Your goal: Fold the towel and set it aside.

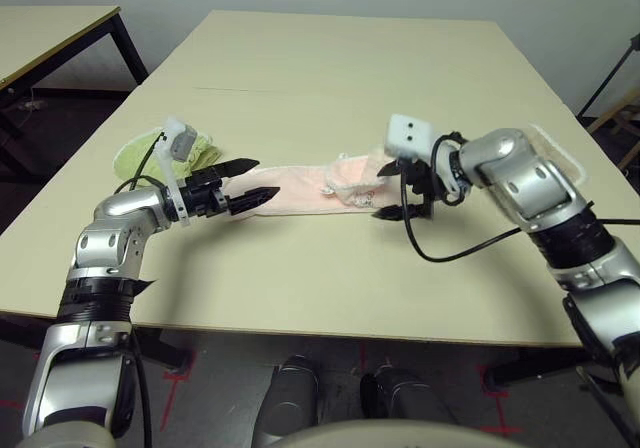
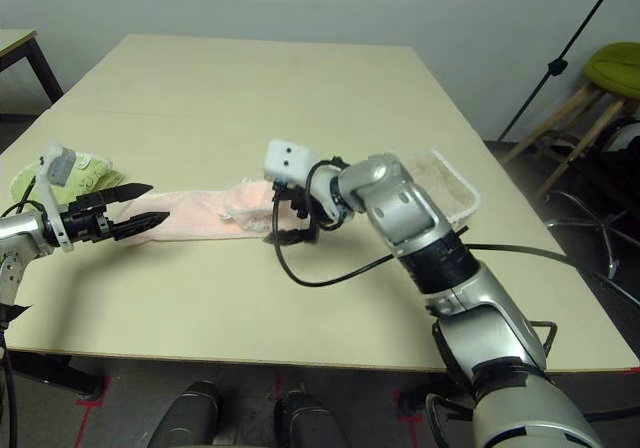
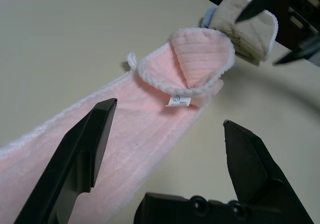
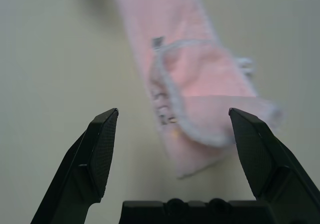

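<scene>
The towel (image 1: 310,193) is pale pink ribbed cloth with white edging, lying as a long narrow strip across the table's middle. Its right end is turned back on itself, showing a small white label (image 3: 178,101). My left gripper (image 1: 265,180) hovers open at the strip's left end, fingers (image 3: 85,149) spread over the cloth with nothing between them. My right gripper (image 1: 380,192) stands open at the turned-back right end, empty, pointing along the towel (image 4: 200,84).
A folded light-green towel (image 1: 140,156) lies just behind my left gripper near the table's left edge. A folded beige towel (image 3: 245,26) lies on the table at the right. Bare tabletop (image 1: 330,68) stretches behind. A second table (image 1: 50,28) stands far left.
</scene>
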Action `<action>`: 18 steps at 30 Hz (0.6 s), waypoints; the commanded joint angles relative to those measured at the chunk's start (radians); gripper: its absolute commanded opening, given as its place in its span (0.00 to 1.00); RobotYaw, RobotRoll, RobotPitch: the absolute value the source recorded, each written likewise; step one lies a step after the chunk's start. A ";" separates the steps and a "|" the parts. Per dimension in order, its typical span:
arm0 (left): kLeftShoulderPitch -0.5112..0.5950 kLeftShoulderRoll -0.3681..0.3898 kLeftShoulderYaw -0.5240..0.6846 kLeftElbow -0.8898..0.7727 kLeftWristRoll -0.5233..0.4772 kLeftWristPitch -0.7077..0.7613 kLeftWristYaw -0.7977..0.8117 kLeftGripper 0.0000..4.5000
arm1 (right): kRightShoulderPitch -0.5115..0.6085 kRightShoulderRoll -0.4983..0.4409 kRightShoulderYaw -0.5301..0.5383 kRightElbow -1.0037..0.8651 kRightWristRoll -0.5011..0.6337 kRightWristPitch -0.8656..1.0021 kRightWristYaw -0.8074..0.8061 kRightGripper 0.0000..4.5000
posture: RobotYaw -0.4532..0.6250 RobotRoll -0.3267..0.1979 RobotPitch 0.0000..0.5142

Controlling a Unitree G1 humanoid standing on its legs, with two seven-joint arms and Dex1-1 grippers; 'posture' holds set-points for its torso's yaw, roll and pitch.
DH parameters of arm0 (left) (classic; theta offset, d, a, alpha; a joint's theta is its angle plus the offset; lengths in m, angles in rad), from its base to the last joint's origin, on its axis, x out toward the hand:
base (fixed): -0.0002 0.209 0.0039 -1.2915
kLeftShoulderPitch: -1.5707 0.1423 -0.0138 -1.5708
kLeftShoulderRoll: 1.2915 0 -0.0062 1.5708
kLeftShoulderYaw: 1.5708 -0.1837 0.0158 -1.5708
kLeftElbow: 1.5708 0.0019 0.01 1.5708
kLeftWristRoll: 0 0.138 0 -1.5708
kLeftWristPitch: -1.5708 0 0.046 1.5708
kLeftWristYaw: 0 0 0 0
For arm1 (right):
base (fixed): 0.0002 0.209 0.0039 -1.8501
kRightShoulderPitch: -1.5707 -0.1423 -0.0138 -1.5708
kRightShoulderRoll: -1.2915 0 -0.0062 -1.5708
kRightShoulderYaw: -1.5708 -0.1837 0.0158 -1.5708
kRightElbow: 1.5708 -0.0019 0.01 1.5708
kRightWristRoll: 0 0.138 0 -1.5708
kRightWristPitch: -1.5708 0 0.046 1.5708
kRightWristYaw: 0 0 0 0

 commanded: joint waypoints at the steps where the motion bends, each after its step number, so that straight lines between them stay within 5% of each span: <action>1: -0.010 -0.026 -0.019 -0.070 0.001 0.033 0.043 1.00 | -0.020 -0.008 -0.067 0.128 -0.024 -0.074 -0.086 0.99 | 0.54 0.62 0.16; 11: -0.002 -0.073 -0.045 -0.218 -0.011 0.151 0.145 1.00 | 0.080 -0.060 -0.074 0.219 -0.075 -0.185 -0.120 0.99 | 0.54 0.62 0.16; 18: 0.023 -0.072 -0.035 -0.236 -0.023 0.153 0.142 1.00 | 0.079 0.043 -0.025 0.298 -0.154 -0.290 -0.199 0.99 | 0.55 0.62 0.16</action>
